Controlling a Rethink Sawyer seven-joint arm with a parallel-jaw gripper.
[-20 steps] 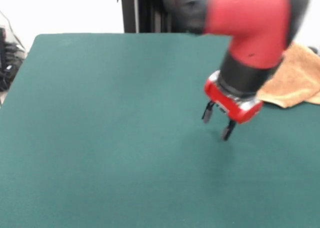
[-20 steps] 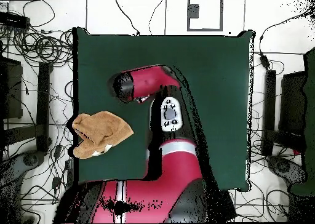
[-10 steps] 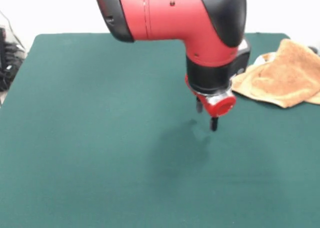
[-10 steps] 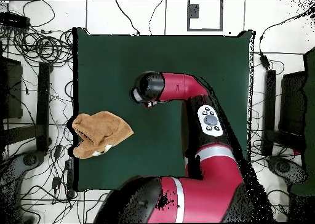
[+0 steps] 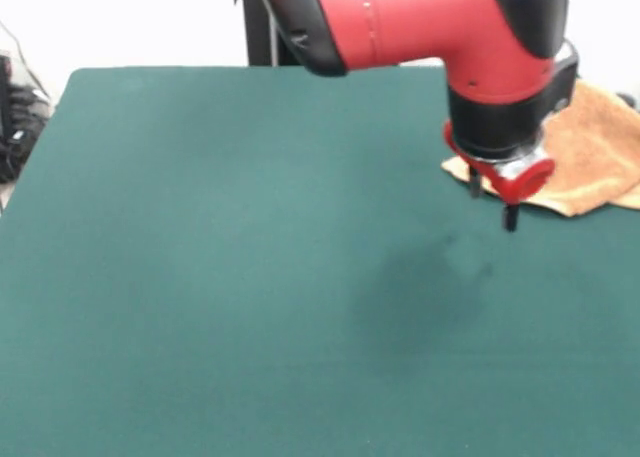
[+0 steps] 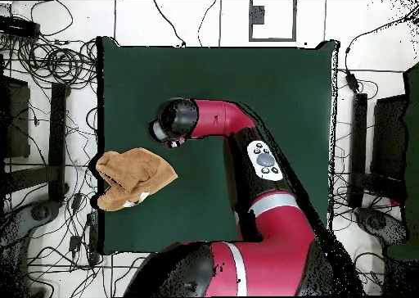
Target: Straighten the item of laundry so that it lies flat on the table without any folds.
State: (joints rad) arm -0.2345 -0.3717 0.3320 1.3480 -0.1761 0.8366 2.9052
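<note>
Dark green felt covers the wide surface [image 5: 200,277], with cables strewn over the pale floor [image 6: 49,65] around it in the overhead view. At one side edge of the surface lies the tan-orange towel [image 5: 600,152], crumpled and folded over on itself, a corner reaching the edge. Just beside the towel's inner edge, the red and black arm [image 5: 420,22] holds the claw [image 5: 492,202] above the felt, its two dark fingers [image 5: 511,218] parted and gripping nothing.

White floor [image 6: 364,82] strewn with black cables [image 6: 51,61]; white wall [image 5: 140,22] behind.
</note>
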